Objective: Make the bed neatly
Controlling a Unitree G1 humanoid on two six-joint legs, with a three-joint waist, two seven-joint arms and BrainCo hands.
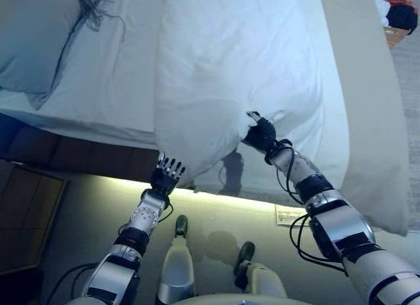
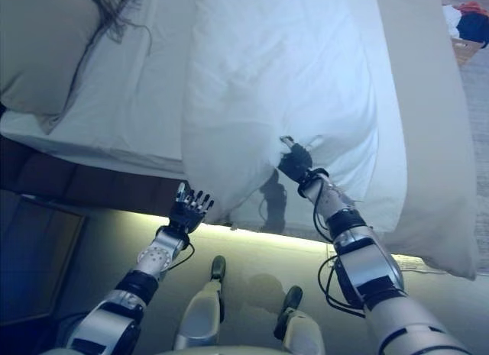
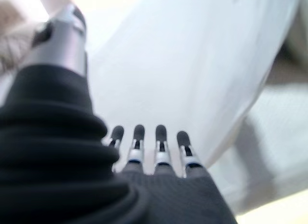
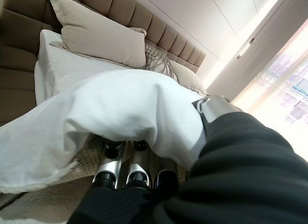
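A white duvet (image 1: pixel 236 69) lies across the bed (image 1: pixel 111 88), its near edge hanging over the side toward the floor. The right hand (image 1: pixel 261 133) is raised to that edge, and a bunch of the white cloth is gathered over its fingers and against its thumb; in the right wrist view the fabric drapes over the fingers (image 4: pixel 137 173), which curl up under it, so the hand is pinching the duvet. The left hand (image 1: pixel 167 175) sits lower, beside the bed's side, fingers straight and spread, just beside the hanging edge of the duvet; whether the tips touch the cloth cannot be told.

At the far right corner a small box (image 1: pixel 396 33) holds a heap of clothes (image 1: pixel 398 11), red, white and dark, partly cut off by the frame.

The bed carries a pale sheet and a large pillow (image 1: pixel 33 42) at the head end, with a patterned cushion (image 4: pixel 159 58) beside another pillow against a padded headboard (image 4: pixel 144 26). The bed base (image 1: pixel 79 154) is dark, with a lit strip of pale floor (image 1: pixel 216 220) below it. A slip of paper (image 1: pixel 289 215) lies on the floor by the bed.
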